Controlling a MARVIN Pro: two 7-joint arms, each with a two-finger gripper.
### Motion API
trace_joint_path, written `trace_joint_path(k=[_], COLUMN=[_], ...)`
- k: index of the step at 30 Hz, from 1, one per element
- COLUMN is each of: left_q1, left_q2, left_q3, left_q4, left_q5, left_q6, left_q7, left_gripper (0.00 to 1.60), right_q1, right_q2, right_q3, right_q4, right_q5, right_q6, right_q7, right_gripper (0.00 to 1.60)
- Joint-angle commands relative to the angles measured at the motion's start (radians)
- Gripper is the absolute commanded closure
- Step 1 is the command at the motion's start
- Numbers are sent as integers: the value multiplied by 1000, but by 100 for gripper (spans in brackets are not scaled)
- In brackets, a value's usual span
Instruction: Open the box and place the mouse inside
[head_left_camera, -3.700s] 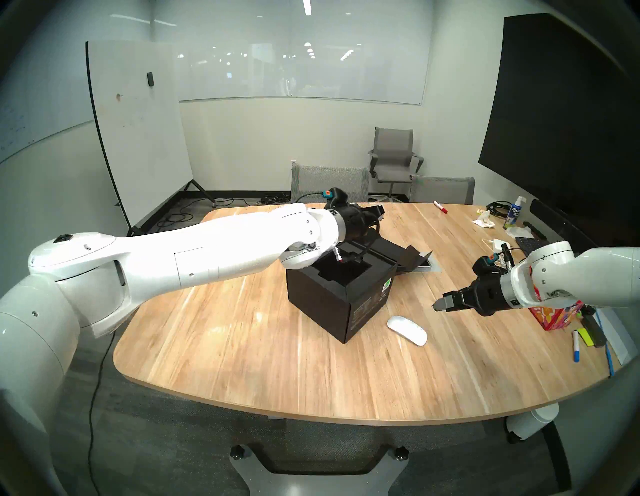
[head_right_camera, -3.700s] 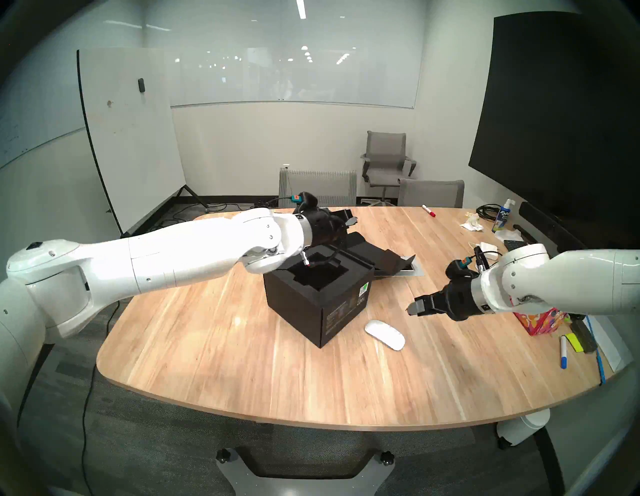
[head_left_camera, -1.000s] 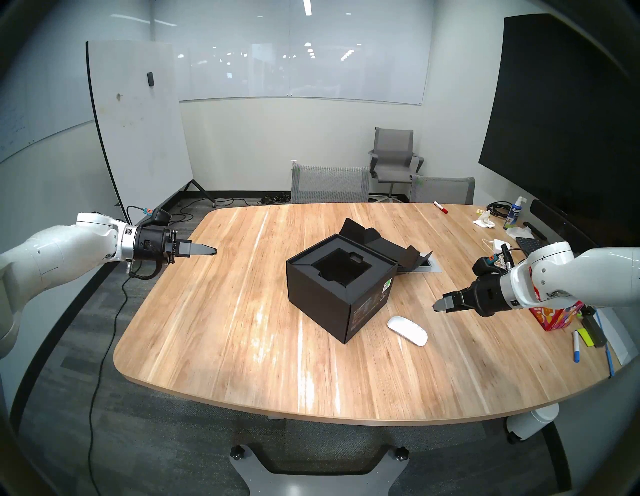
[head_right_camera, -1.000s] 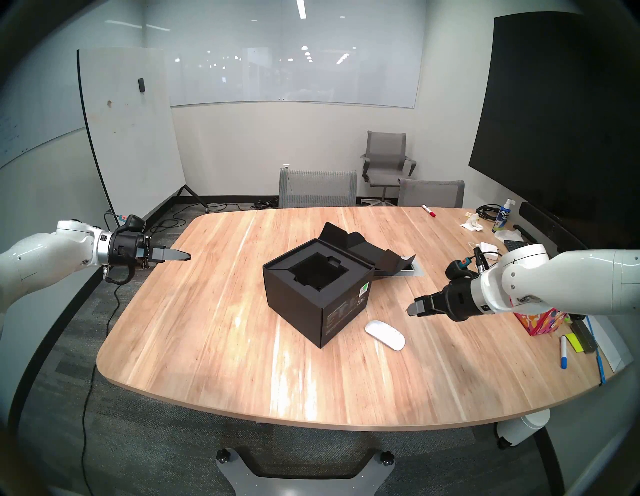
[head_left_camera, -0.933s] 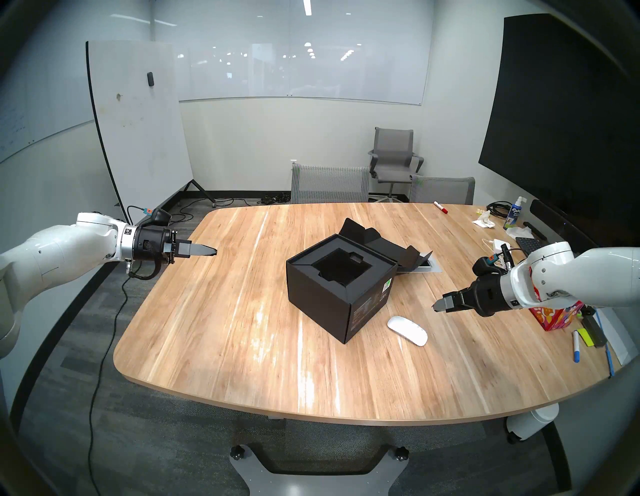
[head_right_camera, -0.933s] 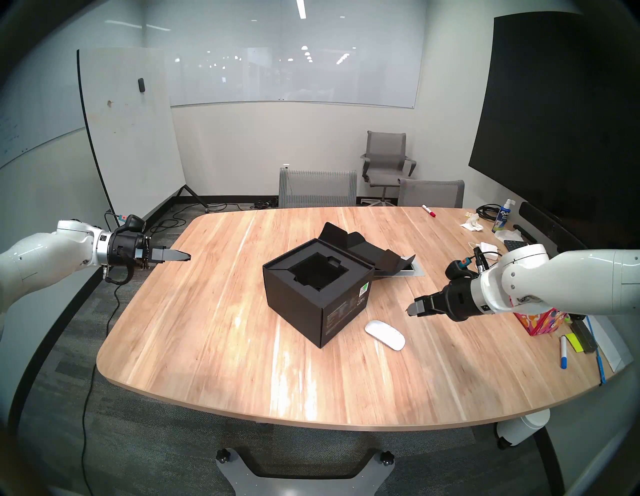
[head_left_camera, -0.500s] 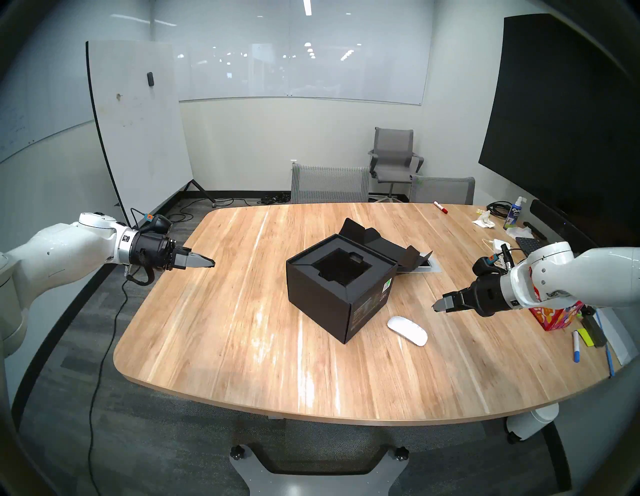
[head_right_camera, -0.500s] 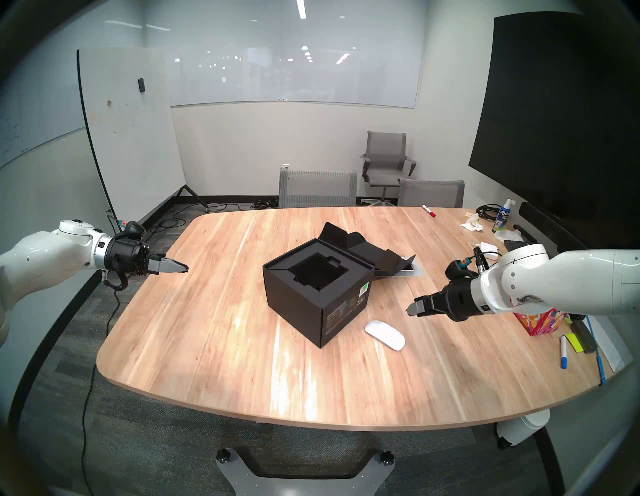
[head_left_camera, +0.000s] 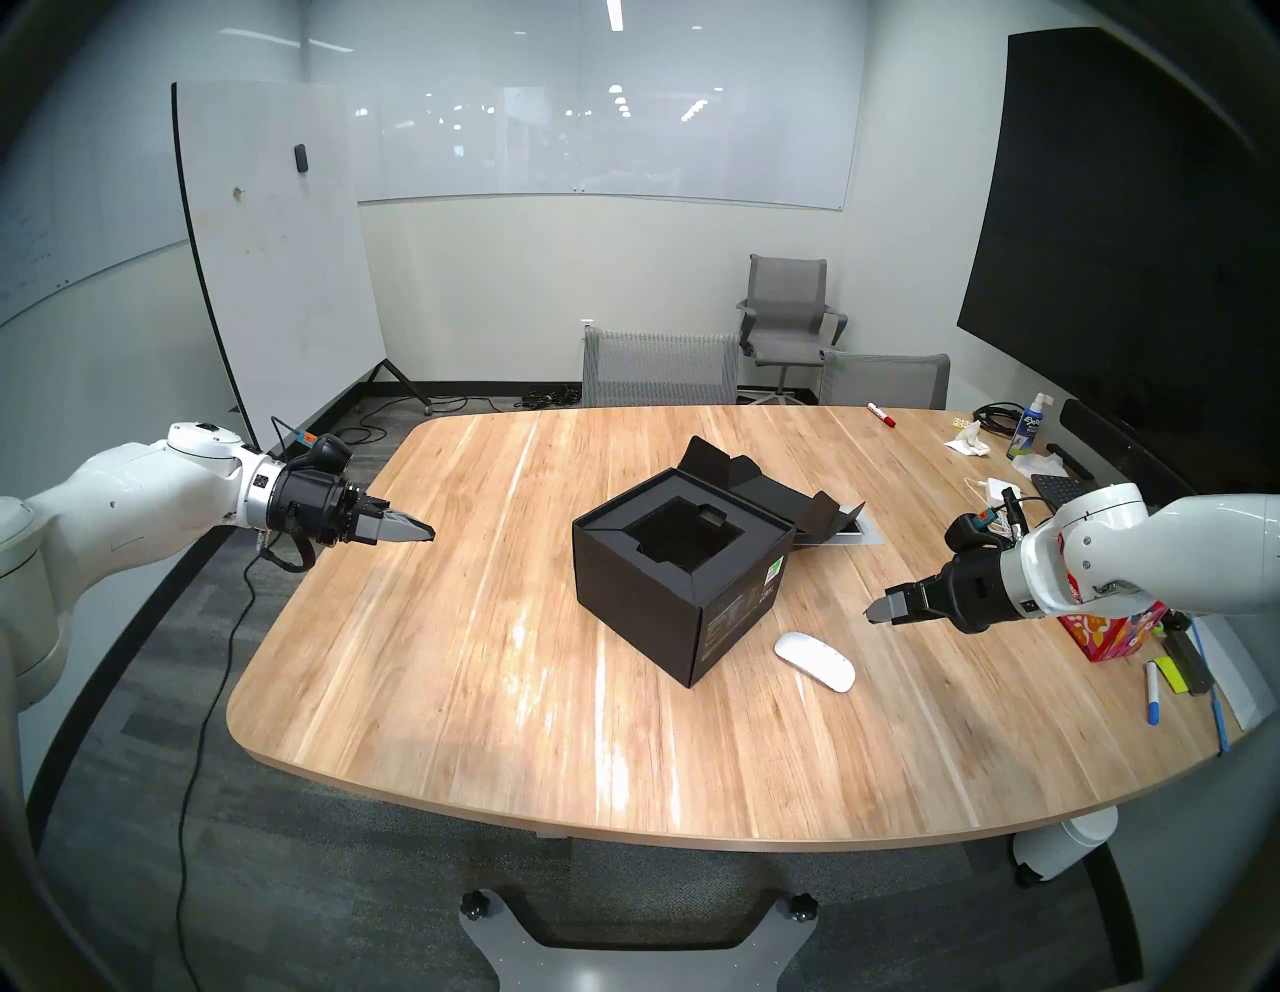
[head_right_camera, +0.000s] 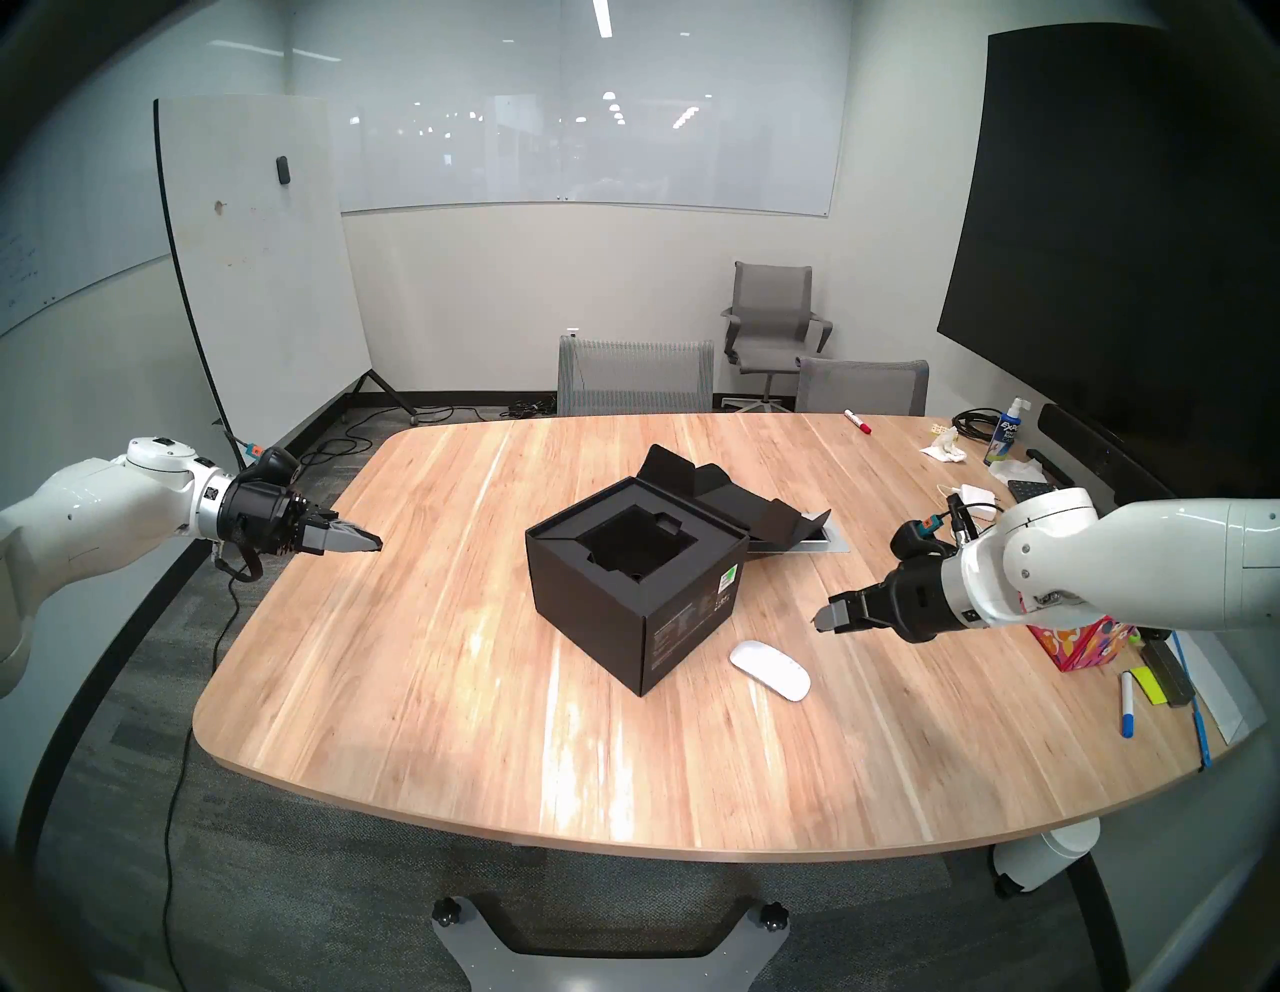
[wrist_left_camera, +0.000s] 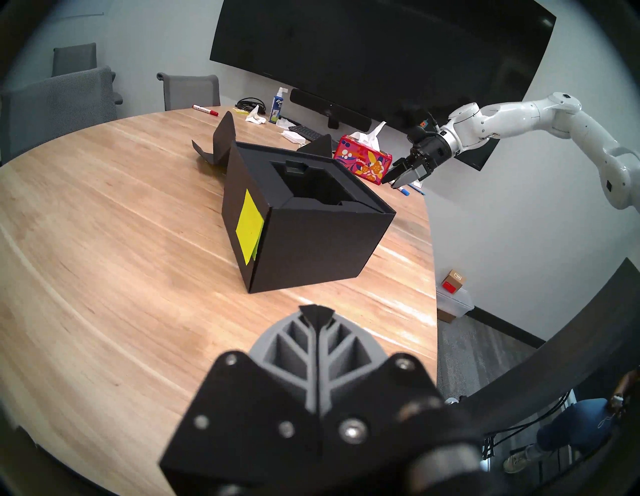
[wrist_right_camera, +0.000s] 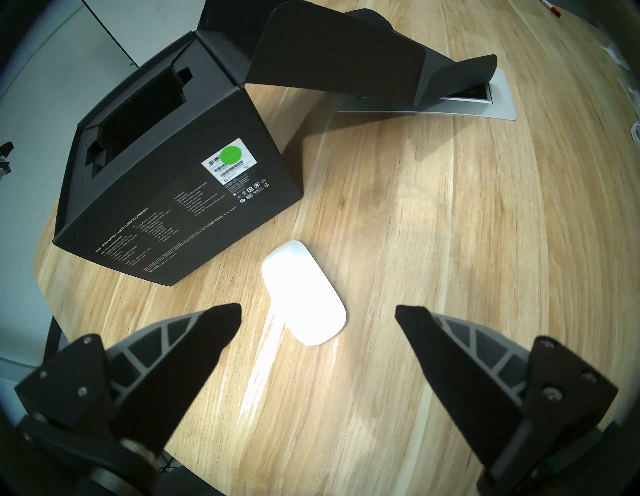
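In the right wrist view the mouse (wrist_right_camera: 304, 292) lies between the empty, wide-open right hand's (wrist_right_camera: 318, 311) fingertips, long axis toward lower right; the closed, empty left hand (head_left_camera: 424, 532) stays far.

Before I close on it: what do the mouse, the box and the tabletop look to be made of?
Mouse: apparently glossy white plastic; its top glares under the light, so likely slick.
Box: matte black cardboard, judging by folded flaps, creased edges and printed text; the recessed insert's material is unclear.
Table: wood-look planks, light grain, semi-gloss streak reflections; solid or laminate, cannot tell.
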Motion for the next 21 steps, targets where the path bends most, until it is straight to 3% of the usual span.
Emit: trace_joint_path(k=[1, 21], left_q1=[-25, -4], left_q2=[-9, 7], left_q3=[4, 14], left_q4=[2, -17], left_q5=[-24, -77], left_q6=[18, 10], left_q7=[-6, -6], left_gripper=[160, 160], right_q1=[16, 17], right_q2=[0, 1], right_q3=[8, 7], right_q4=[-2, -3], right_q5=[-2, -3], right_q6=[-1, -1], right_q7=[-1, -2], right_gripper=[0, 0])
